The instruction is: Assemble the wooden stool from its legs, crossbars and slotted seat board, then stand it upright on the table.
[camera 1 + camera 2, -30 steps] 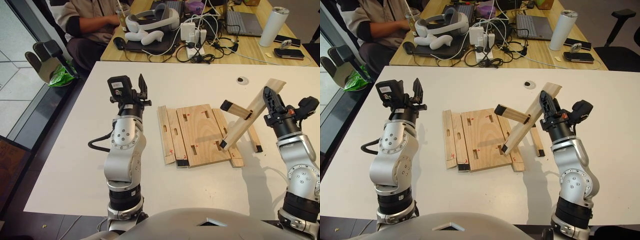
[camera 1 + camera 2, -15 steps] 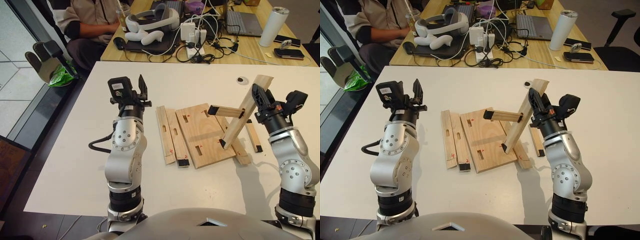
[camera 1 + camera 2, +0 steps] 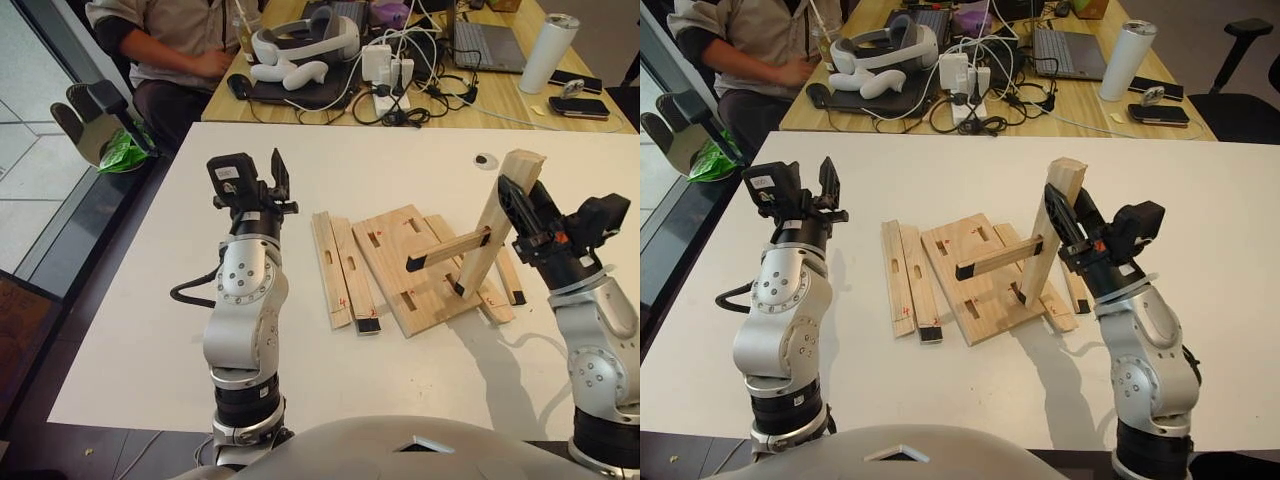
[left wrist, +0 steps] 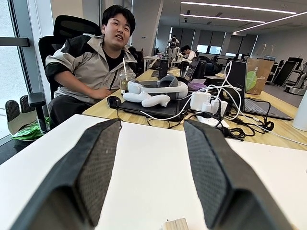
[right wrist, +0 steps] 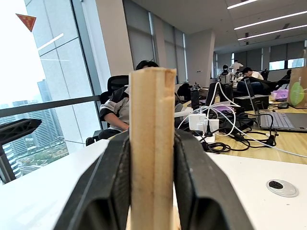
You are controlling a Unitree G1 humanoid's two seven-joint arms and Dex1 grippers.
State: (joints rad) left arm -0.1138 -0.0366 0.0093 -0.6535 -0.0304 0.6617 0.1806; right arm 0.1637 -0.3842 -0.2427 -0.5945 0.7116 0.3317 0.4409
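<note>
My right gripper (image 3: 520,205) is shut on a wooden leg (image 3: 492,226) that stands almost upright, black foot down on the slotted seat board (image 3: 415,268). A crossbar (image 3: 445,250) sticks out of the leg toward the left, over the board. In the right wrist view the leg (image 5: 152,148) sits clamped between both fingers (image 5: 108,187). Two flat slotted pieces (image 3: 341,270) lie left of the board, and more pieces (image 3: 507,275) lie at its right side. My left gripper (image 3: 272,175) is held up left of the parts, open, with nothing between its fingers (image 4: 93,167).
A round grommet (image 3: 486,159) sits in the white table (image 3: 150,330) behind the leg. Beyond the far edge stands a wooden desk with a headset (image 3: 305,40), cables, a laptop, a steel tumbler (image 3: 546,50) and phones; a person sits at its left end.
My right gripper has swung the leg from a leaning pose to nearly upright, and the crossbar now points down-left over the board. The seat board has turned slightly. The left arm stayed in place.
</note>
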